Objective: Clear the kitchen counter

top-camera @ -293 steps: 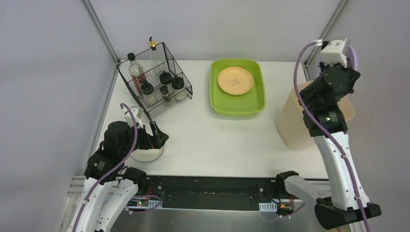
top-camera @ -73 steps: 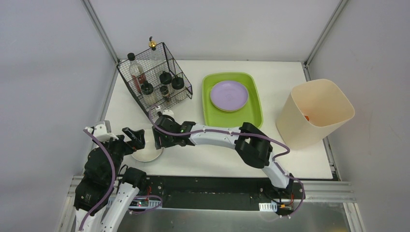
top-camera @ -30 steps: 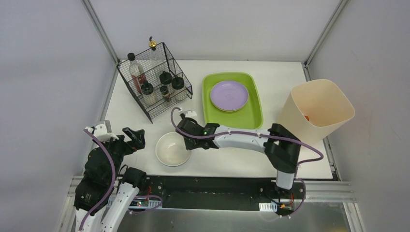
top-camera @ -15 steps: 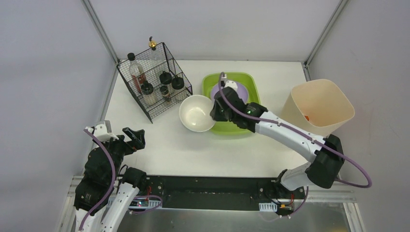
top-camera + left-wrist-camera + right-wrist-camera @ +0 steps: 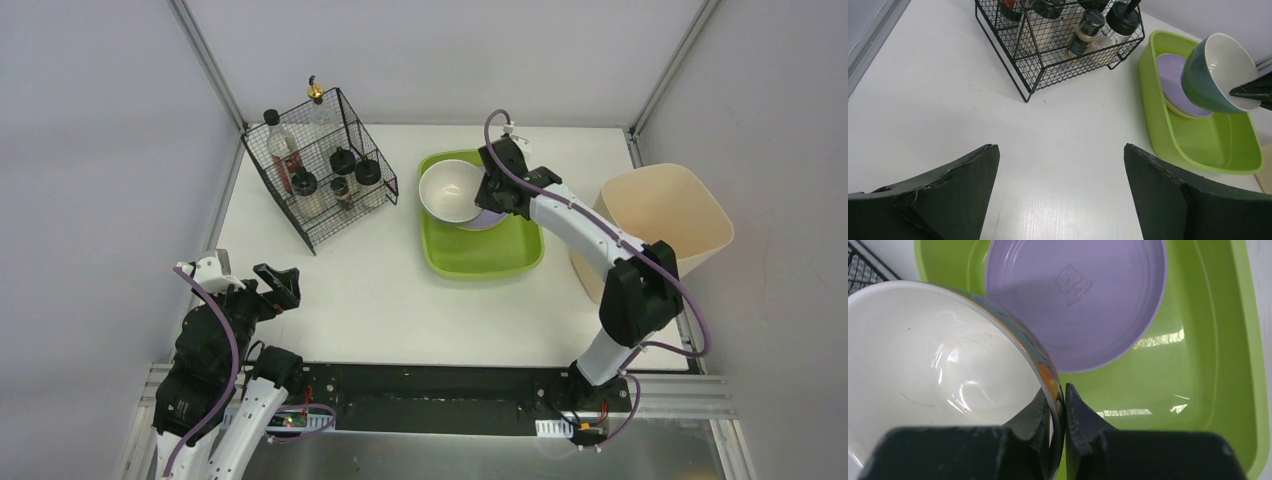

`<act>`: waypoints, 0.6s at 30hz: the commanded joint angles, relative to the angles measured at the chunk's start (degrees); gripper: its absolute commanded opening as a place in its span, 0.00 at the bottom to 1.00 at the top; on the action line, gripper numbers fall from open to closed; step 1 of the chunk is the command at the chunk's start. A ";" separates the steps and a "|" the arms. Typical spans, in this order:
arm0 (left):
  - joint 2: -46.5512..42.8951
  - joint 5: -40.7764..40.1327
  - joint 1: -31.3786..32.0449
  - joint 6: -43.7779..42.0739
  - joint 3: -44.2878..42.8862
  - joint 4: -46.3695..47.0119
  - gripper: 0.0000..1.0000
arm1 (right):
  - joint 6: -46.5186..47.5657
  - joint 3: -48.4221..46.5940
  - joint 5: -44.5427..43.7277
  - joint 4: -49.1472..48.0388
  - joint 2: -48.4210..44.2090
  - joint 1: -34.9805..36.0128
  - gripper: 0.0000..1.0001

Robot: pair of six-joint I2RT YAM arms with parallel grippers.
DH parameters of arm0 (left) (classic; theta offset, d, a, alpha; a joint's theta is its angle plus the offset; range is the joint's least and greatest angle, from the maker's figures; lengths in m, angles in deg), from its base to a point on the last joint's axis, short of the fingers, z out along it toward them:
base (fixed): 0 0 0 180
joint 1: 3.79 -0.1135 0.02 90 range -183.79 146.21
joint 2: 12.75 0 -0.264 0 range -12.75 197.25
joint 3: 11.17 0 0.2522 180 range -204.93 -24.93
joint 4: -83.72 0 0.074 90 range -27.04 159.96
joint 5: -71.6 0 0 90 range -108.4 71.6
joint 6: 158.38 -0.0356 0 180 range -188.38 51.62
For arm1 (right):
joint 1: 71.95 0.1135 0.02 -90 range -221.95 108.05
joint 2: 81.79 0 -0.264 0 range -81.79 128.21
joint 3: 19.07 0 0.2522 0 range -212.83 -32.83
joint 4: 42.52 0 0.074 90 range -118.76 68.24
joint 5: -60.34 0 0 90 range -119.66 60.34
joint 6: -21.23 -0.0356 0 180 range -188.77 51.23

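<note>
High over the front-left corner, the left gripper (image 5: 1058, 150) hangs with its jaws spread wide, holding nothing. The white kitchen counter (image 5: 350, 290) stretches out beneath and beyond it. Farther back, the right gripper (image 5: 1057, 392) pinches the rim of a bowl (image 5: 938, 380), tilted over the purple plate (image 5: 1083, 295) in the green tray (image 5: 1198, 365). The top view shows only the bowl's white inside. The left wrist view shows its teal outside and a yellowish plate edge under the purple one. A wire rack (image 5: 320, 165) of bottles stands at the far left.
</note>
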 commanded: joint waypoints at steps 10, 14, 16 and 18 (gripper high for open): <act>1.43 1.13 0.11 0.30 -0.67 0.59 1.00 | -6.26 -15.05 0.67 -3.34 11.56 -7.37 0.00; 1.59 1.42 0.10 0.16 -0.75 0.59 1.00 | -7.16 -14.27 0.44 -3.67 13.13 -9.00 0.00; 1.45 1.42 0.10 0.16 -0.71 0.59 1.00 | -7.65 -13.37 0.37 -4.47 13.67 -9.60 0.00; 1.43 1.44 0.10 0.16 -0.72 0.59 1.00 | -7.79 -12.92 0.57 -5.11 14.43 -10.11 0.00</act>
